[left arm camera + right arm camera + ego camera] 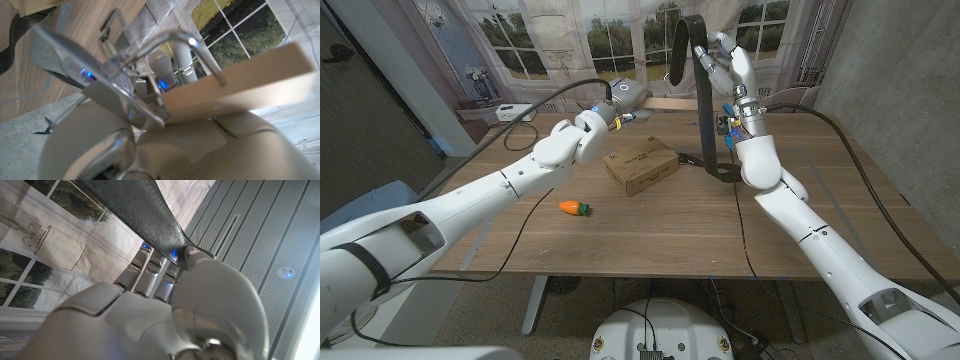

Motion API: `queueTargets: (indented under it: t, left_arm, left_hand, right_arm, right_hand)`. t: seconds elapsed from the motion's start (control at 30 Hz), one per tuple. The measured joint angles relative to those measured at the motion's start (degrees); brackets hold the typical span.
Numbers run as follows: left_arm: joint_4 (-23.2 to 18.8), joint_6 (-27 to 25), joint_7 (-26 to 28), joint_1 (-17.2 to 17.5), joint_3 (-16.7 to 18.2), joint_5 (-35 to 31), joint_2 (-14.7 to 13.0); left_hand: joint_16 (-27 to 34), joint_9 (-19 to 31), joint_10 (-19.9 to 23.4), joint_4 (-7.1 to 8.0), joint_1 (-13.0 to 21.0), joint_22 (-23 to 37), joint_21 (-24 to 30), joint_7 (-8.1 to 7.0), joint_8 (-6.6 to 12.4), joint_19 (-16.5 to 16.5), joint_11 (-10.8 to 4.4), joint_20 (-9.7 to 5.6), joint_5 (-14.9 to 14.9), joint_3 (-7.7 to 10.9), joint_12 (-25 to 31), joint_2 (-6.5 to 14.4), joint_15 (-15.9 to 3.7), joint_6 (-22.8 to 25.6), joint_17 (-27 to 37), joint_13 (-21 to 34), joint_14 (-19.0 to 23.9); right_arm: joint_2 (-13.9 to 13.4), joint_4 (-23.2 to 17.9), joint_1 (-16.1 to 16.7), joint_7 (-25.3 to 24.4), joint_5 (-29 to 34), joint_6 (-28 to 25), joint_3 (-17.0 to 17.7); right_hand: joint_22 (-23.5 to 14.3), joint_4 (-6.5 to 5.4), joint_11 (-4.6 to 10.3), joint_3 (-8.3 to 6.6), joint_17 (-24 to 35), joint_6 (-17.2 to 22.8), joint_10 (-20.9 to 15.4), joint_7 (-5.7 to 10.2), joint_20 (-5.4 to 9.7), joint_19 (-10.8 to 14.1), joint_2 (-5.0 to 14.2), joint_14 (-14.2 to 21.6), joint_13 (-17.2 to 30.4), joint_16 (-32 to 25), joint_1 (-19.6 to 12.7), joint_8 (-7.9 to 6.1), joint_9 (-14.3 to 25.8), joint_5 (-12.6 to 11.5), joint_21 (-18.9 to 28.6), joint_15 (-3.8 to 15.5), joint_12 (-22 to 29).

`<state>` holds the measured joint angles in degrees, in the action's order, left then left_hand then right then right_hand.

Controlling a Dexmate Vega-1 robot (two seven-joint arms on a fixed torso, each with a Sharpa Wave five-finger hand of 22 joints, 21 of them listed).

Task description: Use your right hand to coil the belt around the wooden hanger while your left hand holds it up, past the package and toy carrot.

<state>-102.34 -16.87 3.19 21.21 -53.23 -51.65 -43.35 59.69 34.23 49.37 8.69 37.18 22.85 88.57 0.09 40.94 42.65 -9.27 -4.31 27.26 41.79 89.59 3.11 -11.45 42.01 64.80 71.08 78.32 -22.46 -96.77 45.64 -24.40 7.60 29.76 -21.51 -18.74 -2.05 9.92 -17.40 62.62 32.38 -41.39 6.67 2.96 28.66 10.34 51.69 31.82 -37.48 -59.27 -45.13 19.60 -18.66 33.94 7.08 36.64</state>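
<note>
In the head view, the small orange toy carrot (pixel 575 208) lies left of centre on the wooden table (pixel 650 225). Above it the left hand (pixel 623 97) grips the wooden hanger (pixel 665 103), a flat bar running sideways. The cardboard package (pixel 640 165) sits centre. Upper right, the right hand (pixel 725 60) holds the black belt (pixel 704 100), looped and hanging down to the tabletop.

A wooden table (pixel 650 225) stands before a curtained window (pixel 620 40), with possibly a white box (pixel 508 111) at its far-left corner.
</note>
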Motion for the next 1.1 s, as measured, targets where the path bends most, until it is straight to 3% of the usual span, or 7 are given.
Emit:
queueTargets:
  t: [0.37, 0.67, 1.1]
  left_arm:
    - [-1.1, 1.9, 2.6, 1.9, 1.7, 1.4, -1.8]
    - [-2.1, 4.9, 5.5, 3.5, 3.5, 4.0, -3.2]
    - [-2.9, 8.5, 7.8, 4.9, 5.7, 6.8, -4.5]
  left_hand:
    - [0.0, 0.0, -0.1, 0.00, 0.0, 0.0, 0.0, -0.07, 0.43, 0.0, 0.09, 0.00, 0.0, 0.00, 0.0, 0.0, 0.00, -0.1, 0.1, 0.0, 0.0]
    - [0.0, -0.3, -0.1, 0.24, 0.0, -0.2, 0.0, -0.08, 0.43, -0.1, 0.11, -0.11, 0.0, 0.23, 0.0, 0.0, 0.00, -0.1, 0.1, 0.0, 0.0]
    - [0.0, -0.5, 0.0, 0.24, -0.1, -0.3, 0.0, -0.11, 0.89, -0.1, 0.21, -0.11, 0.0, 0.23, 0.0, -0.1, 0.00, -0.1, 0.1, 0.0, 0.0]
  right_arm:
    - [2.6, 2.2, -3.6, -2.8, 0.1, -3.0, 0.3]
    - [4.3, 4.7, -6.9, -3.9, -1.2, -8.6, -0.6]
    - [4.5, 6.0, -10.4, -4.0, -2.5, -17.0, -2.4]
  right_hand:
    - [0.0, -0.04, 0.00, -0.04, 0.9, 0.0, 0.0, 0.00, 0.00, 0.0, -0.01, 0.0, 0.0, 0.7, 0.0, 0.00, 0.0, 0.0, 0.8, 0.00, 0.0]
    - [0.1, -0.07, 0.00, -0.07, 1.8, 0.0, 0.0, 0.00, -0.21, 0.2, -0.16, 0.7, 0.0, 0.9, -0.1, 0.00, 0.0, 0.0, 1.3, 0.10, 0.0]
    - [0.1, 0.09, 0.00, -0.24, 2.7, 0.0, 0.0, 0.01, -0.21, 0.2, -0.60, 1.4, 0.0, 1.3, -0.6, 0.00, 0.0, 0.0, 2.1, 0.21, 0.0]
